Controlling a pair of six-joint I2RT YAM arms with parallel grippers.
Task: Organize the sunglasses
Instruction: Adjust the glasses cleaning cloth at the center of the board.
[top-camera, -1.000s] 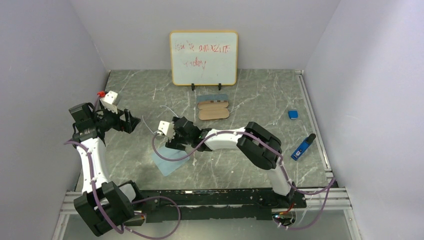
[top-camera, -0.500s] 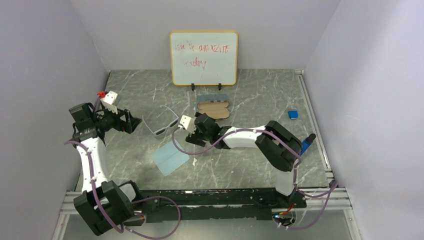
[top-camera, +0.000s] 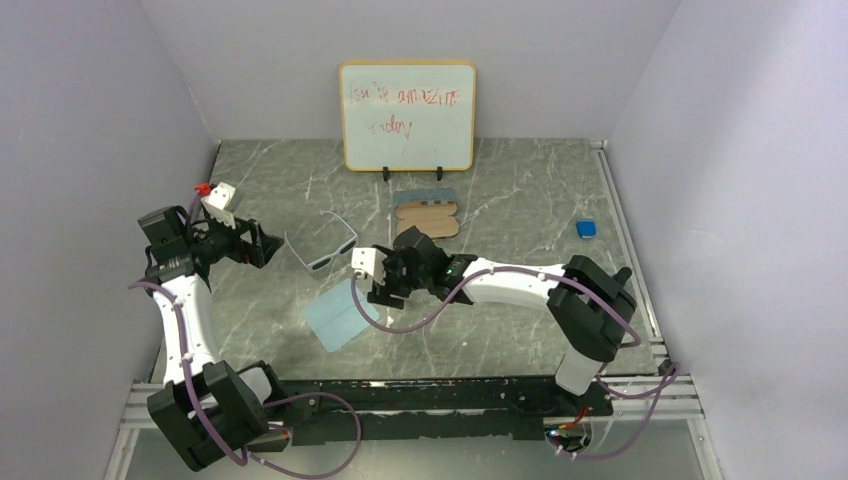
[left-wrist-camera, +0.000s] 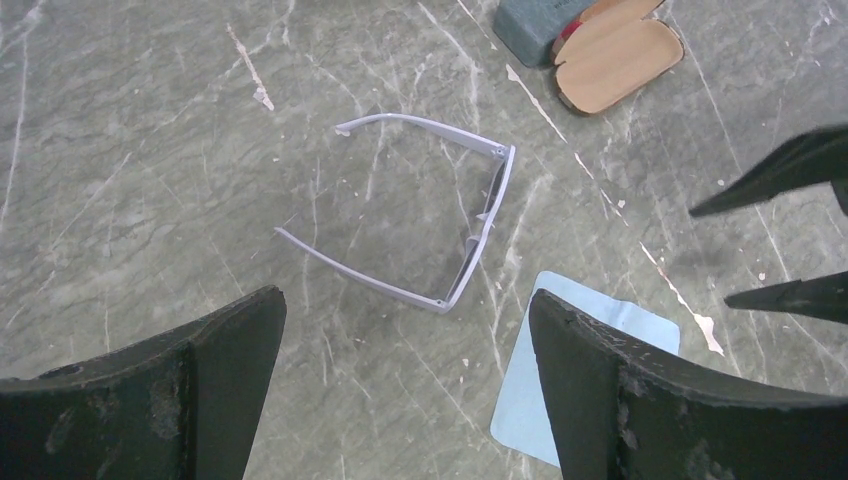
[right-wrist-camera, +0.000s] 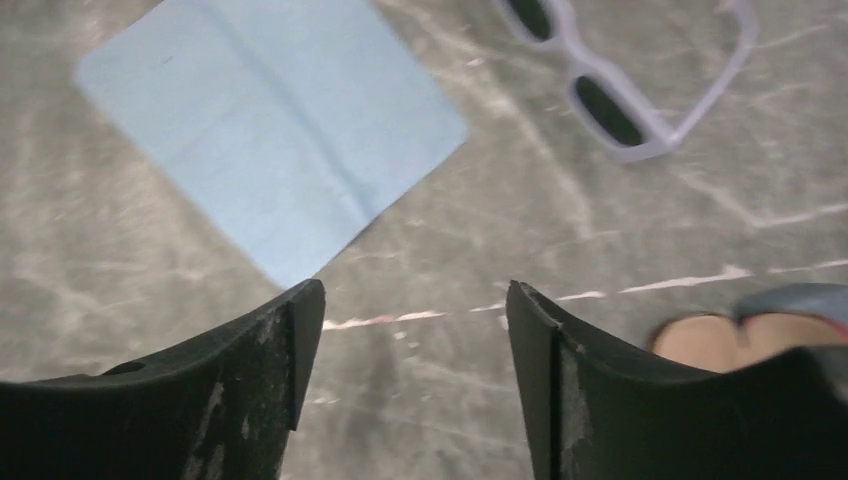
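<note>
While sunglasses (right-wrist-camera: 605, 108) lie unfolded outside the case (left-wrist-camera: 615, 55) (nothing stowed), left gripper (left-wrist-camera: 405, 305) and right gripper (right-wrist-camera: 412, 295) gape empty.

The sunglasses (right-wrist-camera: 565, 60) are white (dark lenses (right-wrist-camera: 606, 110)), cloth (right-wrist-camera: 270, 130) light blue, table (top-camera: 520, 200) veined grey.

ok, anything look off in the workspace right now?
Nothing damaged or spilled. The white sunglasses lie loose with temples unfolded, outside the open case, whose tan lining shows bare. The blue cloth sits skewed near them. Only one pair is in view.
</note>
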